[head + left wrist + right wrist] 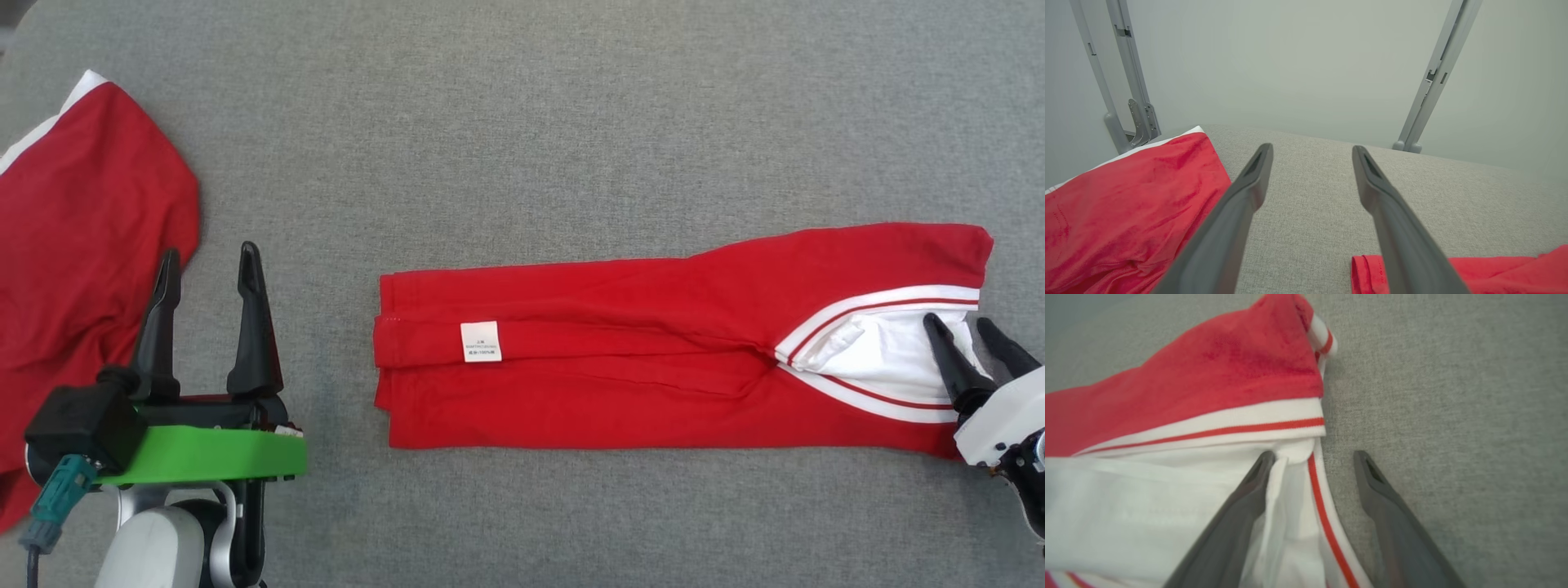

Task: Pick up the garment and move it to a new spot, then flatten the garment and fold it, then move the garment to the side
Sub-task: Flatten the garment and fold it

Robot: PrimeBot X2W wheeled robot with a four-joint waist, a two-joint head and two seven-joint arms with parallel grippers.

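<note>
1. Left gripper (209, 250). Nearest, low on the left. Jaws spread wide, nothing between them. It hangs over bare table, between the spare cloth and the garment's hem end, touching neither.

2. Right gripper (957, 320). Low on the right, at the garment's collar end. Jaws wide apart, nothing held. In the right wrist view one finger (1237, 514) lies over the white collar lining and the other is over bare table, with the striped edge between them.

3. Garment (653, 351). Red, folded lengthwise into a long strip and lying flat from centre to right. Label (481, 341) faces up near the hem end. Collar (873, 359), white with red stripes, gapes at the right end.

4. Step in hand, as judged: the crosswise fold. To do it well, grip every layer at the collar end, not the lining alone. Pin or lift the hem end evenly with the other arm. Carry the end over low so the strip does not skew or unroll.

5. Spare cloth (82, 229). Red with white trim, rumpled, at the left edge, well apart from the garment.

6. Table (522, 122). Grey fabric, bare on the far side.

7. Posts (1433, 77). Grey frame uprights beyond the table, against a pale wall.
</note>
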